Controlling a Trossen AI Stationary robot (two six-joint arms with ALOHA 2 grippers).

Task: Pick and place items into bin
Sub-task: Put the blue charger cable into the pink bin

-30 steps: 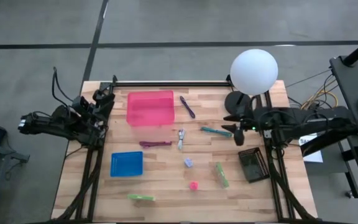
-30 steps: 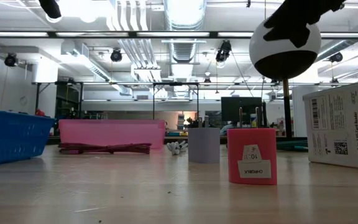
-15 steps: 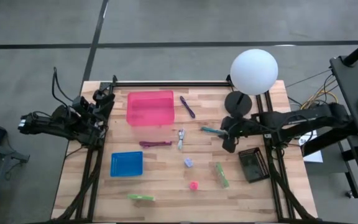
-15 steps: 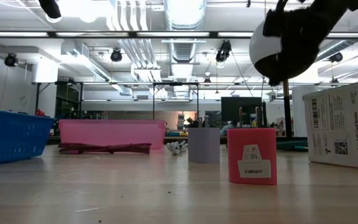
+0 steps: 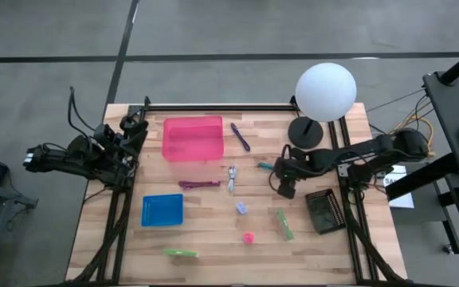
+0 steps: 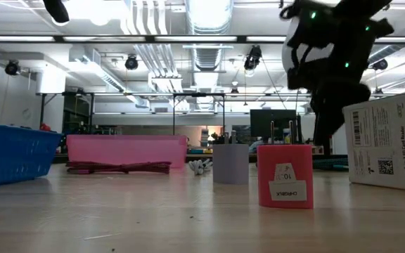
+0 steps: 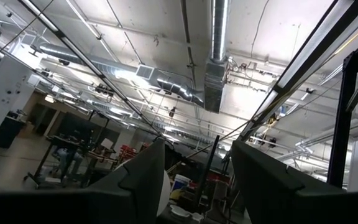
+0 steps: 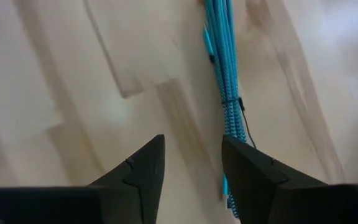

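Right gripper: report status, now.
Right gripper open, nothing held, above the teal cable. Left gripper open, parked at table's left edge. Pink bin unobstructed.

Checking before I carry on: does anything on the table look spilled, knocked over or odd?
Nothing stands out. The items lie scattered flat on the table, the pink bin and blue bin sit upright, and the right claw hovers by the teal cord.

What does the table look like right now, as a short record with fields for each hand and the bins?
right hand: fingers apart, empty, over the teal cord near table centre-right
left hand: parked at the table's left edge, fingers apart, empty
pink bin: far side, looks empty
blue bin: near left, looks empty
items in bins: none visible
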